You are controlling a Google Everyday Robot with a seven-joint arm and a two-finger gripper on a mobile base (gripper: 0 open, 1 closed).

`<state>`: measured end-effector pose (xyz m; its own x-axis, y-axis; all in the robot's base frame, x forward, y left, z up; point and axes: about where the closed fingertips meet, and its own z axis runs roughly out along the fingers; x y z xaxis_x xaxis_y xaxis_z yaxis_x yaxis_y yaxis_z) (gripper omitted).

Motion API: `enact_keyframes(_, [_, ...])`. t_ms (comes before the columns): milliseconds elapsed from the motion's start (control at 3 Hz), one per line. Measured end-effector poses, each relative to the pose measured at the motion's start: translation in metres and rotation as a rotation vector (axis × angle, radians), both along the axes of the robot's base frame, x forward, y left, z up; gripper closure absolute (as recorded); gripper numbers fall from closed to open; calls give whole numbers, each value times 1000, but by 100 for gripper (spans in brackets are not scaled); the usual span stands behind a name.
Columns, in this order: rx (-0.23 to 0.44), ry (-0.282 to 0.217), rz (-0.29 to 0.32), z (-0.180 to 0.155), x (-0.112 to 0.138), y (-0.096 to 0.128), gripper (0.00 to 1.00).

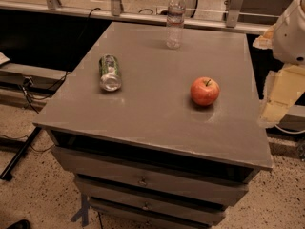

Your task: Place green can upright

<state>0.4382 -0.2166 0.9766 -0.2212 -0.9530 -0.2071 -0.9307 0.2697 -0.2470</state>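
The green can (109, 72) lies on its side on the left part of the grey cabinet top (152, 113), its silver end facing the front. My gripper (279, 99) hangs off the right edge of the cabinet, below the white arm (291, 30). It is far from the can and holds nothing that I can see.
A red apple (205, 90) sits on the right part of the top. A clear plastic water bottle (175, 19) stands upright at the back middle. The cabinet has drawers (143, 180) below. Cables and a rail run along the floor at left and behind.
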Motion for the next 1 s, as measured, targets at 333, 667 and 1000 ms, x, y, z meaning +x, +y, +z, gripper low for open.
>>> enact_keyframes(333, [0,0,0,0,0,0,0])
enact_keyframes(667, [59,3,7,-7,27,28,0])
enact_keyframes(1000, [138,16,-16,-28,72,79,0])
